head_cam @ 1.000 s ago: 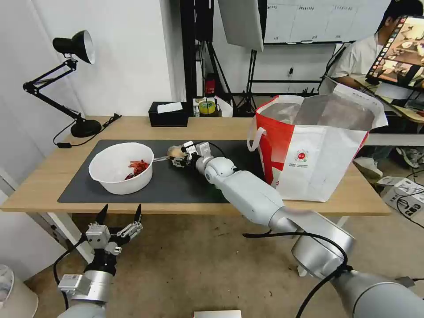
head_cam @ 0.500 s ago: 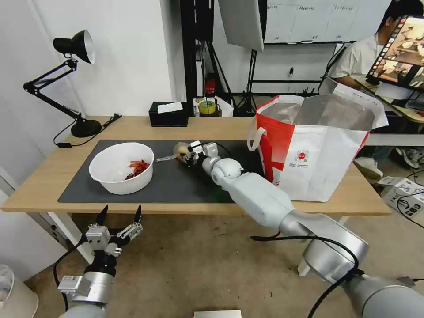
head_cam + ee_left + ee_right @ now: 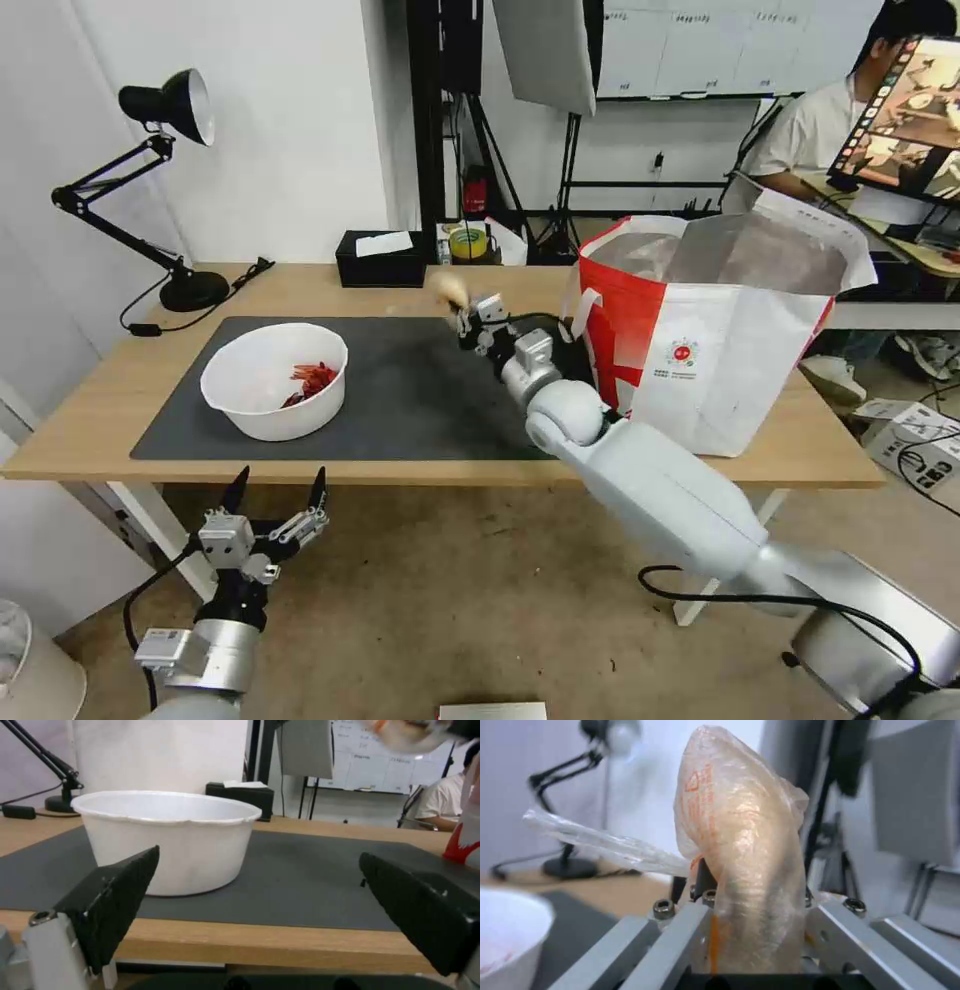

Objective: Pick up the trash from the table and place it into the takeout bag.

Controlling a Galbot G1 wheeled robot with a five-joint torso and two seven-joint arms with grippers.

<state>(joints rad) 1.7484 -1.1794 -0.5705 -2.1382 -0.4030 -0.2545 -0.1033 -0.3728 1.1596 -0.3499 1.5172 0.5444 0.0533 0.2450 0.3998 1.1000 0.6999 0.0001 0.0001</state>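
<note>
Head view: the right gripper (image 3: 466,312), fingers closed on the bagged bun (image 3: 450,290), is raised above the counter (image 3: 90,420) just beside the takeout bag (image 3: 720,340). The white bowl (image 3: 274,380) sits on the grey mat (image 3: 420,400).

Left wrist view: the left gripper (image 3: 260,896), fingers wide, is held in front of the counter edge.

Right wrist view: the bun stands upright between the fingers (image 3: 675,933).

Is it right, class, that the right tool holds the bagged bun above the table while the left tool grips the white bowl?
Not quite. The left tool is open in front of the table edge, off the white bowl, as the head view shows. The right tool does hold the bagged bun aloft.
</note>
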